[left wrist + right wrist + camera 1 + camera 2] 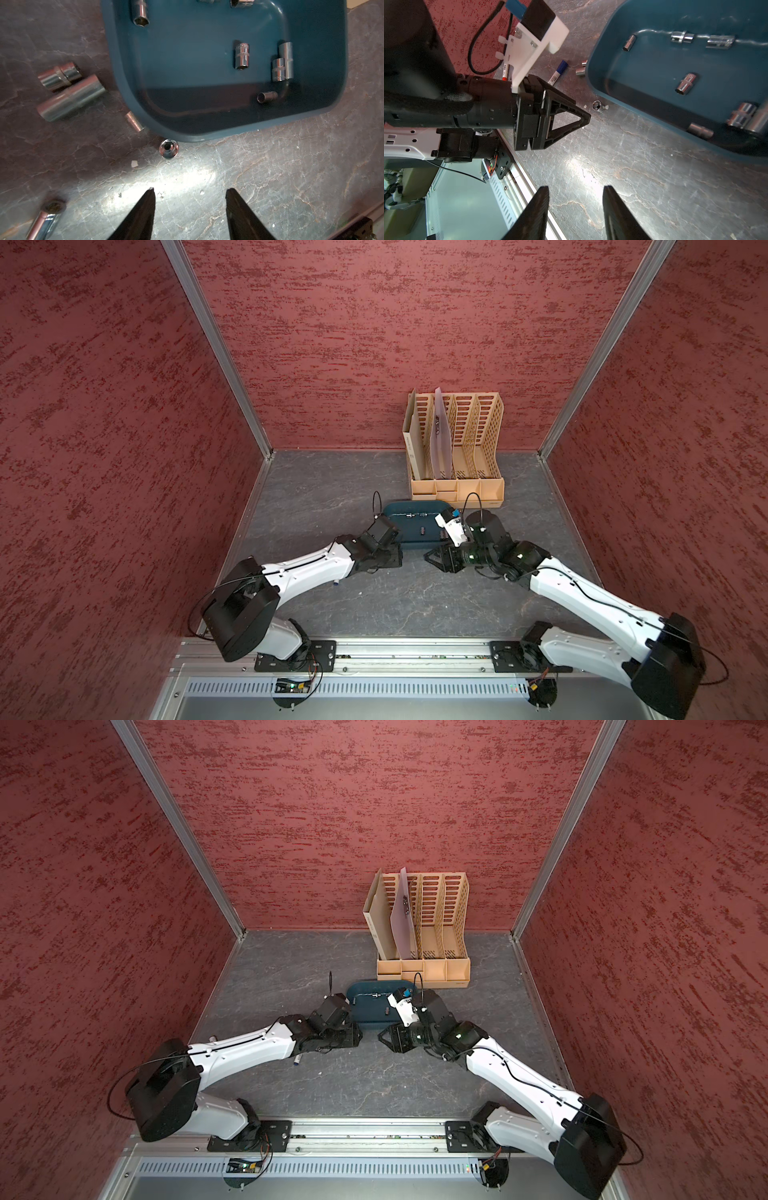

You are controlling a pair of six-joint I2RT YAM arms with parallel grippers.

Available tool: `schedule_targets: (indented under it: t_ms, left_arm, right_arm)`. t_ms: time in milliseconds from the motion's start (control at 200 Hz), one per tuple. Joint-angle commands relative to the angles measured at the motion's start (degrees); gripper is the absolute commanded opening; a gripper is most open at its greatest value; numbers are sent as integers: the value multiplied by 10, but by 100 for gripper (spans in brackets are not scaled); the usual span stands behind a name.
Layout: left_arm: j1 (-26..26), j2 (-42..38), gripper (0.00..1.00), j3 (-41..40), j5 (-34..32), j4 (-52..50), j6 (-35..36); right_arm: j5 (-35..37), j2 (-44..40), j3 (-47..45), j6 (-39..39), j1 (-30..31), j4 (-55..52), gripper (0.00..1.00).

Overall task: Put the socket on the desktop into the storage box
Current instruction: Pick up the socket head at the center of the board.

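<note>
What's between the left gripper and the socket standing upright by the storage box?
Just bare tabletop, lightly flecked, from the left gripper to the upright socket, in the left wrist view.

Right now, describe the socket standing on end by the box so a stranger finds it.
Find the dark teal box on the grey table. Just outside its rounded corner stands a small shiny socket. The sockets near it lie on their sides; this one is upright, hole facing up.
</note>
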Motion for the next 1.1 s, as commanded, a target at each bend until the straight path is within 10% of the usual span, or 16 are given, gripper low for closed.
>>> schedule_targets:
  t_ms: [0, 1097]
  left_arm:
    - [-3, 22, 55, -4, -36, 19, -10]
    - [-12, 153, 38, 51, -76, 39, -9]
  right_arm:
    - [-5, -1, -2, 2, 5, 10, 47]
    - [-8, -15, -38, 11, 10, 26, 47]
